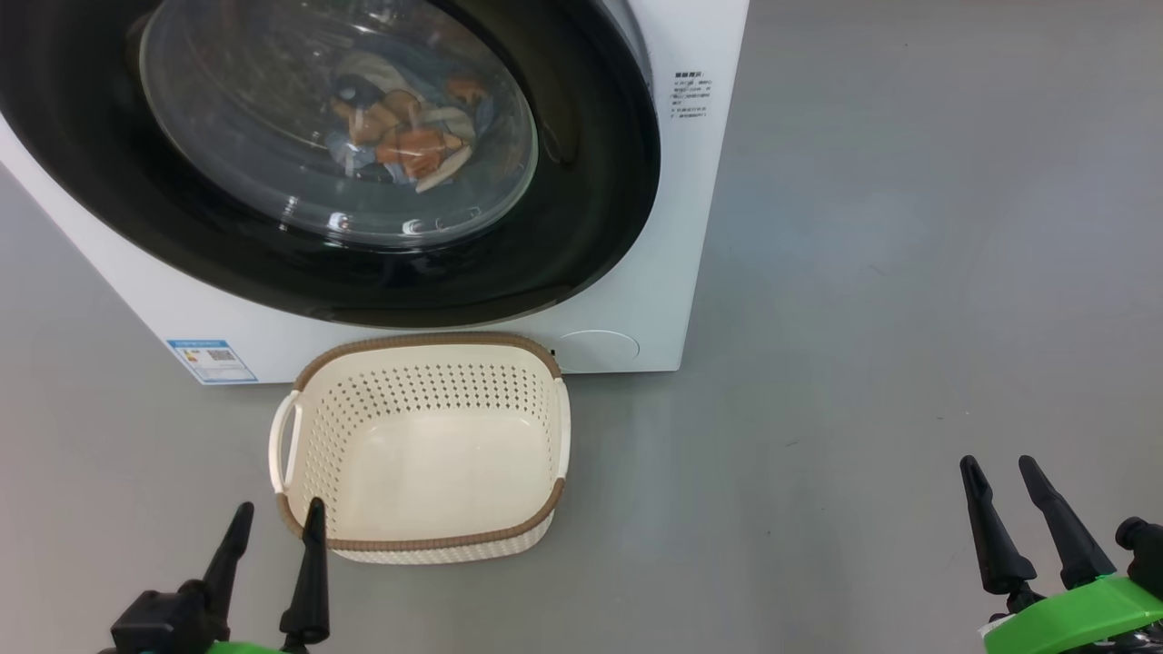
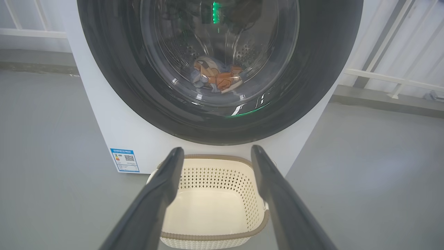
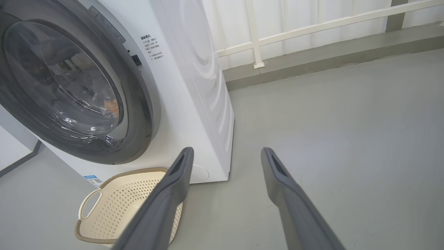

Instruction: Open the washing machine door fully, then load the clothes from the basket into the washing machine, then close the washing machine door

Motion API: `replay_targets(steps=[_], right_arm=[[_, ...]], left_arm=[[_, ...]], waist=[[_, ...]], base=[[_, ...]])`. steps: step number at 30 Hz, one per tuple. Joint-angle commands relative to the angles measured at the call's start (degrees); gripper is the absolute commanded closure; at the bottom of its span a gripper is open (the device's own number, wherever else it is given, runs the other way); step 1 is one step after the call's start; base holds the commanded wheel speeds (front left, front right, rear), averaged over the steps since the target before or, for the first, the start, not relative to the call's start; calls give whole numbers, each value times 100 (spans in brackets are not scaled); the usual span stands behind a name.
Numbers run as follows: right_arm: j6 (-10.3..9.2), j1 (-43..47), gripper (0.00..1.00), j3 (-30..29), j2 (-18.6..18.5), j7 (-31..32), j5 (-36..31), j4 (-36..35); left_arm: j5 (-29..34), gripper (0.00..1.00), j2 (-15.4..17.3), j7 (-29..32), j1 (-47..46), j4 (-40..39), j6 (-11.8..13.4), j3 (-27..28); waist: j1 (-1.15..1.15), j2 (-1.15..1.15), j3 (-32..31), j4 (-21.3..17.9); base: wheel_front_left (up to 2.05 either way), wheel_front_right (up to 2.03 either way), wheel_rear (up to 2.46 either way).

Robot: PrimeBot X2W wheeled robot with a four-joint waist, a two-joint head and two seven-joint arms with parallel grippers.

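The white washing machine (image 1: 690,227) stands on the floor with its round black-rimmed door (image 1: 581,209) shut. Behind the door's glass window lie the clothes (image 1: 409,136), also visible in the drum in the left wrist view (image 2: 216,78). In front of the machine sits the cream basket (image 1: 427,545), with nothing inside it (image 2: 211,236) (image 3: 125,215). My left gripper (image 1: 279,518) hovers open at the basket's near left corner, nothing between its fingers. My right gripper (image 1: 999,468) stands open over bare floor far to the right, holding nothing.
Grey floor (image 1: 909,272) stretches right of the machine. A white railing (image 3: 312,27) and a low kerb run along the wall behind. A blue label sticker (image 1: 211,361) marks the machine's lower left front.
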Motion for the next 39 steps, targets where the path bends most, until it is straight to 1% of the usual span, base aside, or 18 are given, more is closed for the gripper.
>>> replay_targets(steps=[1,2,3,8,11,15,19,39], right_arm=[[9,-5,0,69,-107,-26,-79,-141],[9,-9,0,67,-106,-26,-80,-143],[0,-1,100,8,7,0,-10,17],[0,35,100,63,242,9,16,325],[0,40,100,51,280,51,147,320],[0,36,100,30,310,115,344,301],[1,18,100,11,339,178,541,297],[2,-65,100,-95,486,487,1470,242]], left_arm=[[-18,0,46,-37,-30,-159,-9,217],[-21,0,43,-37,-33,-163,-9,217],[0,100,-3,1,-1,11,1,3],[-6,100,-111,10,92,303,1,-72],[-178,100,-115,41,96,309,2,-69],[-439,100,-101,95,83,309,3,-58],[-700,100,-88,148,55,326,3,-47],[-1922,100,-40,412,-76,384,-1,24]], waist=[[0,0,4,2],[0,0,6,3],[0,0,5,3],[0,0,5,4],[1,0,-1,4],[14,0,-41,7],[2,0,-52,9],[0,0,-142,17]], base=[[0,0,0],[0,0,0],[0,0,0],[0,0,0],[0,0,0],[0,0,0],[0,0,0],[0,0,0]])
